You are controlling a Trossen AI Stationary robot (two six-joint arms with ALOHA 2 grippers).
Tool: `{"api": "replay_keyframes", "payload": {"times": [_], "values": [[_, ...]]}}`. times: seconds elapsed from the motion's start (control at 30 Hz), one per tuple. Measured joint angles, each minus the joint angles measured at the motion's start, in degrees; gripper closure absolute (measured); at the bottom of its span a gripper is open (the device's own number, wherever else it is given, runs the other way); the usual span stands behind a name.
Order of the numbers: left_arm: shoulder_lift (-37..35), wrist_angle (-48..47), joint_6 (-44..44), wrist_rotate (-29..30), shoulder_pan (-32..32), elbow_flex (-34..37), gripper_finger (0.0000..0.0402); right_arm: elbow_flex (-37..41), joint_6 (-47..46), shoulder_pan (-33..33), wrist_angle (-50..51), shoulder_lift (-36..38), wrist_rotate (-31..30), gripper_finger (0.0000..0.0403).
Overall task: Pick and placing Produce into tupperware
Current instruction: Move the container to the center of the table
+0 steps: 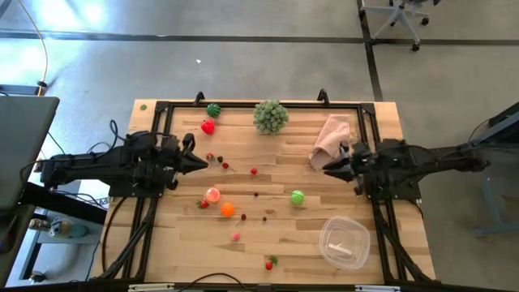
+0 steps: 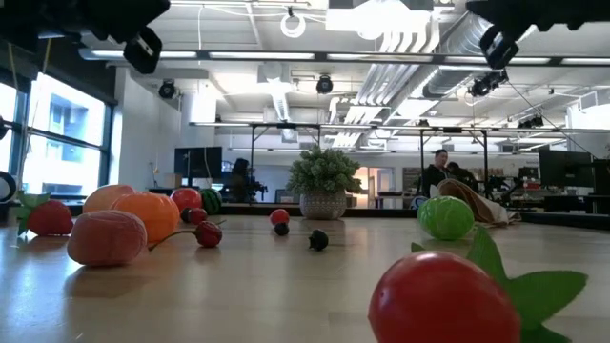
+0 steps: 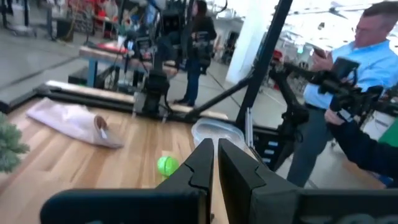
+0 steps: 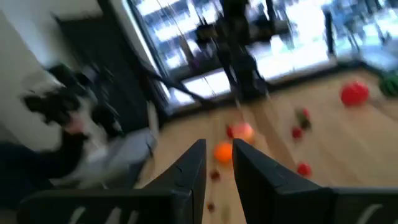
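Red toy tomato (image 2: 443,303) with a green leaf collar is seen largest in the low view, at lower right of that frame; it is judged light, hard-skinned and prone to roll.

Produce, scattered over the wooden table (image 1: 381,113), none yet in the container:
- peach-pink fruit (image 2: 107,237) and orange fruit (image 2: 152,213), a little apart, at left of the low view; rounded, smooth, likely slippery.
- bright green ball (image 1: 298,197), right of centre in the high view; best taken across its middle.
- red piece (image 1: 208,126) and dark green piece (image 1: 213,109), upper left of the table.
- small red and dark berries (image 1: 254,171) mid-table; too small to describe further, and judged to need a low, centred pinch.

Tupperware (image 1: 345,242): clear, round, thin-rimmed, at lower right of the high view; judged light enough to slide if bumped.

Left gripper (image 1: 201,162): held above the table's left side, fingers pressed together, empty.

Right gripper (image 1: 328,169): held above the table's right side beside the pink cloth (image 1: 331,136), a narrow gap kept between its fingers, nothing seen in it.

Also noted: pale green leafy ball (image 1: 270,116), top centre; person (image 3: 351,81) beyond the table.
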State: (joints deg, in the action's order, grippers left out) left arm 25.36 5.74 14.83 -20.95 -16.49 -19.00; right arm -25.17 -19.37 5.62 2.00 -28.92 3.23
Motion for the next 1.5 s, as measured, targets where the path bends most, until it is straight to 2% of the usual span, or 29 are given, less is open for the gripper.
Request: {"api": "replay_keyframes", "payload": {"times": [0.23,0.43,0.63,0.83,0.97,1.13,1.2,1.5], "values": [[5.06,0.12,-4.09,-4.17,0.00,-3.59,0.0387,-11.11,10.29,5.39,2.07,-17.31,-6.38,0.0335],[5.86,-3.81,-4.08,-8.00,0.02,-3.70,0.0387,-16.70,7.34,9.41,6.14,-27.25,-7.35,0.0335],[5.93,-8.48,-4.08,-6.90,2.05,-3.70,0.0387,-23.46,-5.95,13.98,20.06,-34.10,-11.92,0.0335],[5.90,-9.02,-5.16,2.67,9.19,-3.70,0.0387,-34.25,-19.31,21.55,38.17,-41.25,-19.70,0.0335],[5.89,-10.45,-4.98,7.80,12.94,-3.70,0.0387,-38.32,-33.50,27.81,46.53,-46.12,-21.66,0.0335],[5.90,-11.65,-4.99,11.01,16.05,-3.70,0.0387,-37.37,-56.09,33.88,57.40,-51.82,-20.86,0.0335],[5.93,-11.89,-5.43,11.66,16.71,-3.70,0.0387,-35.51,-61.16,35.43,58.11,-53.64,-20.13,0.0335],[5.93,-11.96,-5.57,11.78,16.90,-3.70,0.0387,-31.66,-70.50,39.20,51.19,-56.55,-15.38,0.0335]]}}
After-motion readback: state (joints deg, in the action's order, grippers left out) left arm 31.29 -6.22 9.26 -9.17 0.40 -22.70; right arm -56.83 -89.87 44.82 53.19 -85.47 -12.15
